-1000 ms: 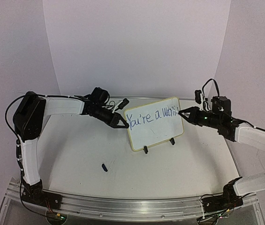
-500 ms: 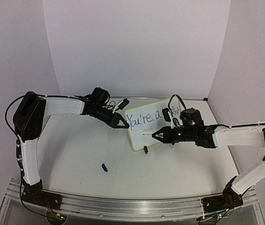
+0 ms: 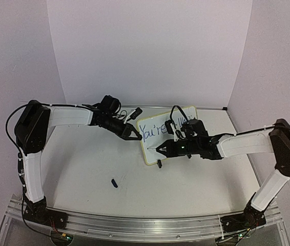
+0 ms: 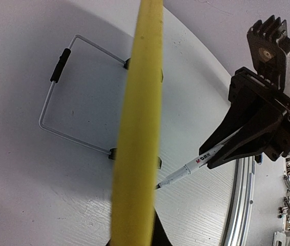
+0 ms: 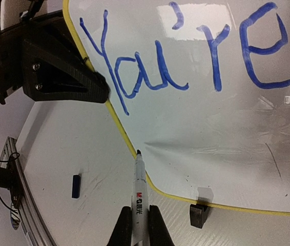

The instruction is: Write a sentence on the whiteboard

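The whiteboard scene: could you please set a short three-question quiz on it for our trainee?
1. True or false: the left gripper holds the marker.
2. Which word of the blue lettering can be read in the right wrist view? A) You're B) Hello C) Stop
3. Fill in: the left gripper is clamped on the rim of the ___.

Key: 1 false, the right gripper holds it, tip at the left rim of the whiteboard; 2 A; 3 whiteboard.
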### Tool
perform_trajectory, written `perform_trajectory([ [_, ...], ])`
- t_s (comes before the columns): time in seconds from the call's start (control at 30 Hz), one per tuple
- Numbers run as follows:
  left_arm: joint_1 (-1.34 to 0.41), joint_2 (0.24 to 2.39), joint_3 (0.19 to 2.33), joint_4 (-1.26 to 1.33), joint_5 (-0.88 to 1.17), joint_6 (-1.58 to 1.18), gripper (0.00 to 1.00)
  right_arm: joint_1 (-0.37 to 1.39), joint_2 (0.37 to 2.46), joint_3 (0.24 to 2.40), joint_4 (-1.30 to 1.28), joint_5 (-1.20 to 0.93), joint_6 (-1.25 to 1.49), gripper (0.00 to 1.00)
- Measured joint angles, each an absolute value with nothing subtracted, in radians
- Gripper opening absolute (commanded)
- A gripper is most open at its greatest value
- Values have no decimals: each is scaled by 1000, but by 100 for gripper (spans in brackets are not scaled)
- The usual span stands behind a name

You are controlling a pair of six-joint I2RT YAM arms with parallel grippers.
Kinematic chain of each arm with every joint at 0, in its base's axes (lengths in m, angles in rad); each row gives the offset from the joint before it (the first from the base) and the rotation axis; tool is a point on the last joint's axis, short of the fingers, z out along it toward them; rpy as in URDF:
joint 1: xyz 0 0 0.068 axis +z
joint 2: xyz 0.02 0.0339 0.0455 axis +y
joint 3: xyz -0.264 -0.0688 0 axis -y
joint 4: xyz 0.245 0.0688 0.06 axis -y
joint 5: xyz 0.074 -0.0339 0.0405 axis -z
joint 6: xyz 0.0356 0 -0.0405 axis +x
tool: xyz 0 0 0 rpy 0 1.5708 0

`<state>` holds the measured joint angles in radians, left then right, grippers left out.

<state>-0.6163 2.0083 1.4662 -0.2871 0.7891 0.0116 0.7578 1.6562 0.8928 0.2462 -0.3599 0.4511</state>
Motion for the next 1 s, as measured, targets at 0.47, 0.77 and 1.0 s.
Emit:
perform_trajectory([
  [0.47, -616, 2008, 1466, -288, 783, 12, 0, 759, 1700, 910, 246, -332, 476, 0],
  [0.77, -617, 2008, 1466, -288, 783, 12, 0, 758, 1700, 908, 246, -339, 480, 0],
  [1.0, -617, 2008, 1466, -288, 783, 12, 0, 758, 1704, 906, 245, -347, 481, 0],
])
